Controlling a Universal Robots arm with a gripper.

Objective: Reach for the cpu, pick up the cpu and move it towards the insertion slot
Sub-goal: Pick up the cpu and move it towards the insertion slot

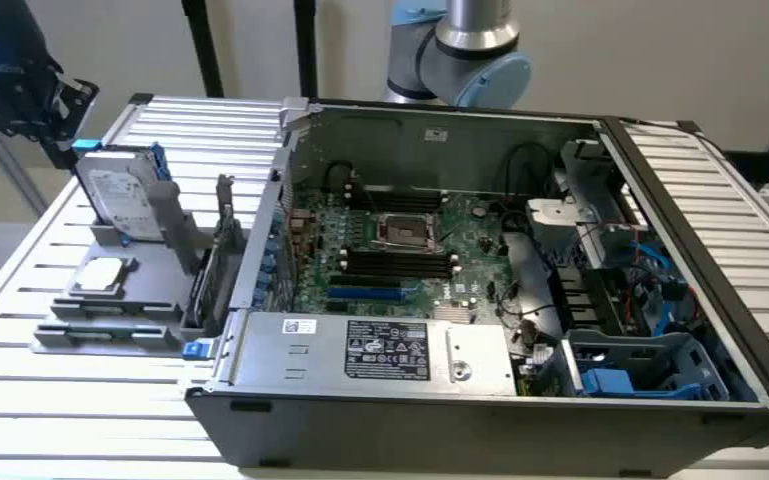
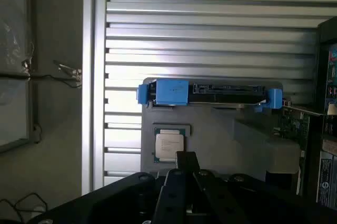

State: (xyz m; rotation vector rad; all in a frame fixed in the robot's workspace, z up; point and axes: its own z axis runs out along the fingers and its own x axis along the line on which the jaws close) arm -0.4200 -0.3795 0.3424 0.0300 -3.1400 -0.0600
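The cpu (image 1: 104, 275) (image 2: 169, 146) is a small square chip with a silver top. It lies flat in a recess of the grey holder (image 1: 144, 300) outside the case, at the exterior view's left. My gripper (image 2: 187, 158) hangs above it, apart from it, with the dark fingers pressed together and nothing between them. In the exterior view the arm's dark wrist end (image 1: 17, 90) sits high at the far left, above and behind the holder. The insertion slot (image 1: 404, 232), a shiny metal frame around a dark centre, is on the green motherboard inside the open case.
An upright silver hard drive (image 1: 124, 200) (image 2: 210, 92) with blue brackets stands on the holder just behind the cpu. The open case wall (image 1: 271, 220) rises between holder and motherboard. Black memory slots (image 1: 391, 265) lie beside the socket. Everything rests on a slatted metal table (image 1: 37, 400).
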